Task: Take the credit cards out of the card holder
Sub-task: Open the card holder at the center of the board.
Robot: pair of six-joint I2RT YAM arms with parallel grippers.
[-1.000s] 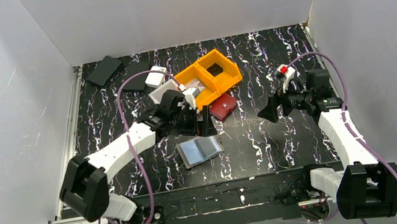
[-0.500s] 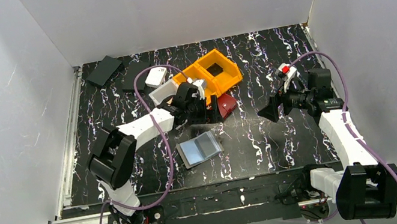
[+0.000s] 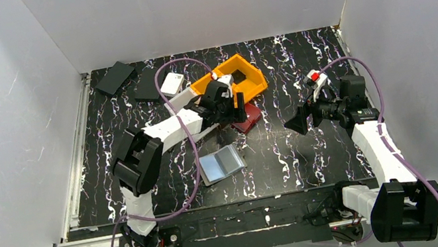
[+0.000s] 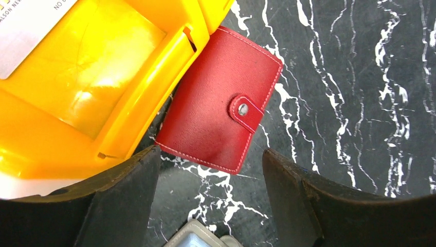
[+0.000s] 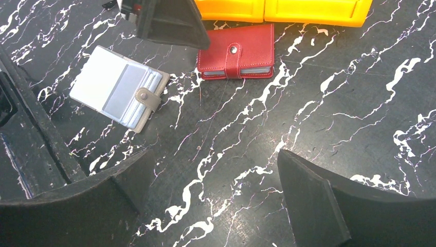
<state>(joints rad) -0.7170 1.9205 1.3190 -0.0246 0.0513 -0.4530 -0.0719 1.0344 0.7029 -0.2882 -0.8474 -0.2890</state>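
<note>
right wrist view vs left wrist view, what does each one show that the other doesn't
Only the right wrist: the whole grey card holder, flap open with cards showing, and card edges in the side of the red card holder. Only the left wrist: the inside of the orange bin, with a white printed label at top left. Both: the red card holder, snapped shut, right beside the bin on the marbled table.

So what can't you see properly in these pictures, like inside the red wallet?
- Red card holder, left wrist view: snap closed, so cards inside hidden.
- Same holder, top view: left end effector partly covers it.
- Grey card holder, left wrist view: cut off by the bottom edge.
- Black item in the orange bin, top view: too small to identify.
</note>
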